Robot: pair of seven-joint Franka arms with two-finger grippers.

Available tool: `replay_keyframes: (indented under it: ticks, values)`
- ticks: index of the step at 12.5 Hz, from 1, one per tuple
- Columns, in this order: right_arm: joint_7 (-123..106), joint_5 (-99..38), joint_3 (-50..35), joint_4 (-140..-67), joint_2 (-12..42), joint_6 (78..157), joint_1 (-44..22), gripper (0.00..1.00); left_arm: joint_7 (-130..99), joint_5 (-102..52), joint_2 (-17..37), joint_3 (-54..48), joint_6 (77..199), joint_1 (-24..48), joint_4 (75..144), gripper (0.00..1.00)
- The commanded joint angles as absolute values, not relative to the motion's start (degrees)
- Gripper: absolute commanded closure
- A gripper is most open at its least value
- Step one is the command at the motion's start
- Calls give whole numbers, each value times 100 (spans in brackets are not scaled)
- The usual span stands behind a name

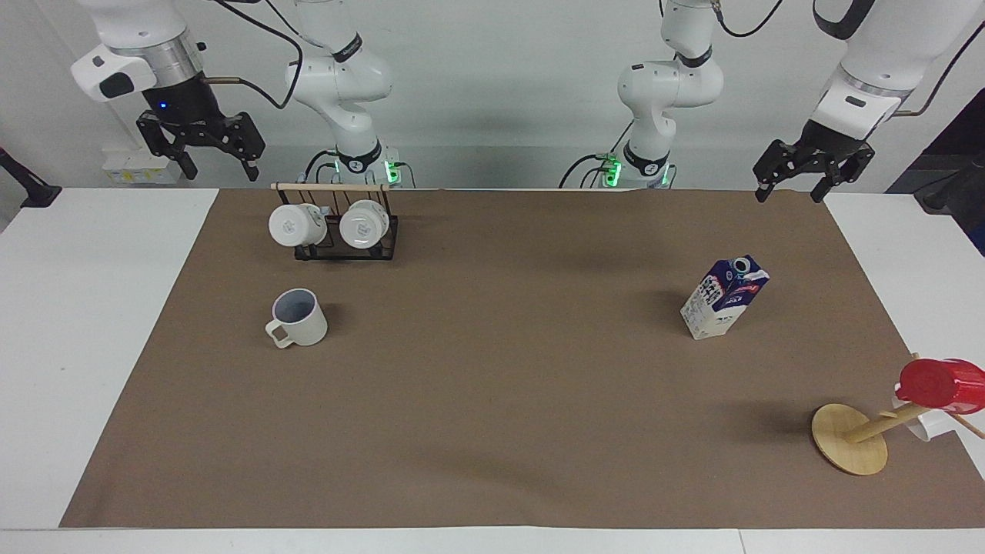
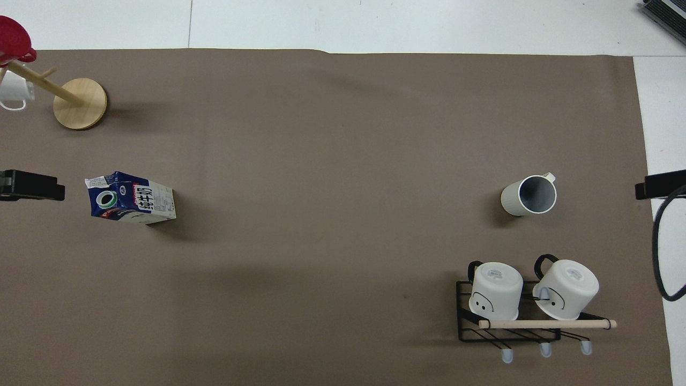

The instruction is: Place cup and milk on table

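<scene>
The cream-beige cup (image 1: 298, 317) (image 2: 529, 194) stands upright on the brown sheet of the table (image 1: 492, 400) (image 2: 343, 161), toward the right arm's end. The blue and white milk (image 1: 723, 298) (image 2: 131, 198) carton stands upright toward the left arm's end. My right gripper (image 1: 221, 174) hangs open and empty, high over the table's edge by the robots, well clear of the cup. My left gripper (image 1: 789, 194) is also open and empty, raised over the sheet's corner nearest the robots, apart from the milk.
A black wire rack (image 1: 336, 231) (image 2: 509, 321) with two white mugs sits nearer to the robots than the cup. A wooden mug tree (image 1: 850, 438) (image 2: 80, 103) carrying a red cup (image 1: 943, 383) (image 2: 13, 37) stands farther from the robots than the milk.
</scene>
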State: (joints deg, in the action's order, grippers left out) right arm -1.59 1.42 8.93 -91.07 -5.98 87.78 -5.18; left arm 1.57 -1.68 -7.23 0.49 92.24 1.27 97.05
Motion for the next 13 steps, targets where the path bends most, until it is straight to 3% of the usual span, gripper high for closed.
replay_keyframes:
  ticks: [1, 4, 9, 13]
  values:
    - [-237, 167, 870, -9281, -738, 8903, -510, 0, 114, -79, -703, 88, 9123, 220, 9606, 0]
    - [-168, 158, 870, -9351, -721, 8964, -510, 0, 114, -70, -703, 79, 9123, 237, 9606, 0]
    - [229, 158, 844, -10352, -651, 10315, -948, 0, 71, -70, -703, 70, 9123, 255, 9606, 0]
    - [325, 123, 844, -10722, -28, 11152, -967, 0, 97, -70, -703, 70, 9149, 255, 9606, 0]
